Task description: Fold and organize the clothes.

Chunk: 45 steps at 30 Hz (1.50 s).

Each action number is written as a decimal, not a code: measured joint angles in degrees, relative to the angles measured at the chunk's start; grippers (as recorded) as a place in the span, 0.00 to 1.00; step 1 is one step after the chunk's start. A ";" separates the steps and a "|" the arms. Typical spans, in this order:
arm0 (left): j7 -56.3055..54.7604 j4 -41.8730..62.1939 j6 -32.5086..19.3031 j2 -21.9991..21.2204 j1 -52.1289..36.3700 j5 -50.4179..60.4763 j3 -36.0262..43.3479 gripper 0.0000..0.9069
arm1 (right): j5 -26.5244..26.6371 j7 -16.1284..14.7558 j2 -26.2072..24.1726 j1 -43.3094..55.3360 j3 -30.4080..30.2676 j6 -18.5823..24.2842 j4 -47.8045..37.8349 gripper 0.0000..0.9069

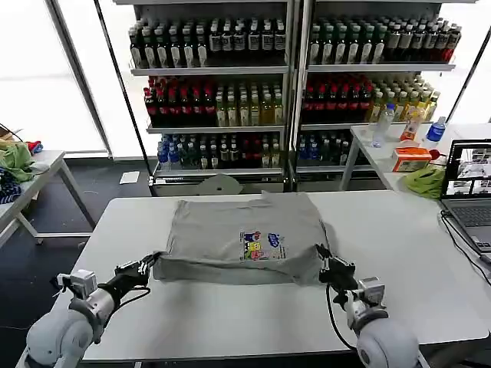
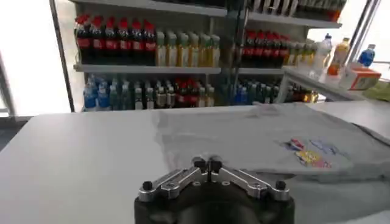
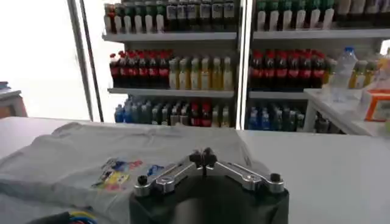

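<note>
1. Head view: the grey shirt (image 1: pixel 230 238) is lying partly folded at the table (image 1: pixel 399 253) centre.
2. Left gripper (image 1: pixel 146 268) and right gripper (image 1: pixel 326 264) are sitting closed, pinching fabric, at its near corners.
3. The soft, light fabric is likely calling for edge pinches.

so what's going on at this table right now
A two-armed robot is folding a light grey shirt laid out on a white table. The shirt is already partly folded into a rough rectangle, with its small multicoloured print facing up. The left claw sits at the shirt's near left corner and the right claw at its near right corner, both with fingers closed. Both are pinching fabric.
</note>
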 measured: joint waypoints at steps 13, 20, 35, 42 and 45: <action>-0.59 10.99 0.02 -0.95 -10.69 0.22 5.98 1.00 | -3.89 0.65 3.50 10.28 -4.43 -0.86 -11.43 1.00; -0.41 14.11 0.03 -1.33 -12.70 1.79 6.81 1.00 | -4.99 0.75 4.05 12.06 -5.05 -0.87 -13.64 1.00; -1.78 11.65 -0.25 -0.18 -10.09 2.36 3.51 1.00 | -4.28 2.70 1.46 4.93 -1.45 -1.41 -6.60 1.00; -3.19 7.32 -0.87 -1.48 -5.05 2.39 2.50 1.00 | -3.56 4.73 1.06 -2.10 2.14 -3.07 -1.64 1.00; -3.49 6.08 -0.91 -2.08 -3.21 2.43 2.50 0.90 | -3.01 5.69 1.08 -4.06 2.83 -3.97 0.04 0.97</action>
